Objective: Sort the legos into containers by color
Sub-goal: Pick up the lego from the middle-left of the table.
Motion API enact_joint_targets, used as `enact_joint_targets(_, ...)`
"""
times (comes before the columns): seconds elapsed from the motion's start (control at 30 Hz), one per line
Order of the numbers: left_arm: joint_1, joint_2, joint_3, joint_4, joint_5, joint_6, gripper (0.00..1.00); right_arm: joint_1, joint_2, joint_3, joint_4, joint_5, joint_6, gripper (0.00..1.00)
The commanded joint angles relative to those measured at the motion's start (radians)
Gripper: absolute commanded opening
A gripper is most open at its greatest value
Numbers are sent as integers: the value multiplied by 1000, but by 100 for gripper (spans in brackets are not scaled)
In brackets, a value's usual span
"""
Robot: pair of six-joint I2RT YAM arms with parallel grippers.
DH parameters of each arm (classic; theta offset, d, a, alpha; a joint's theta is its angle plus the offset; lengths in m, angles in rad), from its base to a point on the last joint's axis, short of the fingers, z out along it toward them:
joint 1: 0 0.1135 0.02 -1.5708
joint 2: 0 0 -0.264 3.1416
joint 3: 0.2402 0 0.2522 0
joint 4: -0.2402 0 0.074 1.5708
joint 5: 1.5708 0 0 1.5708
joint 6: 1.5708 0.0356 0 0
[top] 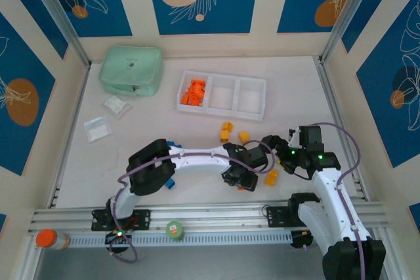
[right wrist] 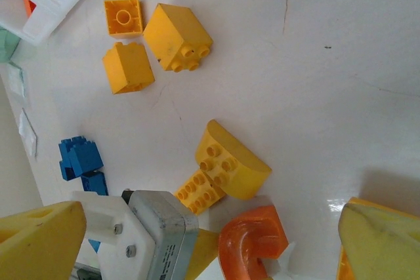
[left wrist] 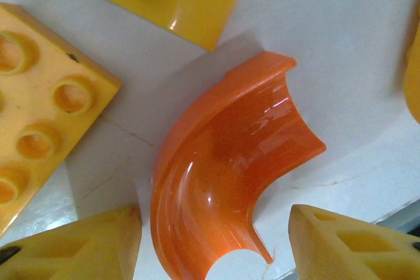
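Glossy, smooth orange arch (left wrist: 216, 181) flat on matte white bench (left wrist: 341, 44), straddled by parted left jaws, not quite touching. Studded yellow bricks (left wrist: 39, 96) just beside. Right jaws spread wide. Orange legos (top: 193, 92) heaped in low-walled white tray (top: 220, 111), left compartment.

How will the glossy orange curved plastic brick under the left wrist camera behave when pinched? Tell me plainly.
Probably stiff: the orange curved plastic brick looks thickly moulded. Likely slippery, given its bright glossy highlights. It may twist out of a pinch, since its faces curve rather than lie flat.
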Motion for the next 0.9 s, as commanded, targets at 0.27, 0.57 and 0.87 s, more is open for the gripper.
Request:
enact_joint_targets(0.27,-20,11,23,-79,-63,-12,41,-16,4,-18,19,-73,-35,99)
enact_joint_targets(0.57,-15,-109,-54,-36,-75,-18,34,-17,3,7,20,-90,-35,99)
enact_joint_targets(0.87,84,-368,-253,6,-137,-12,34,33,57,117,42,-109,-31,99)
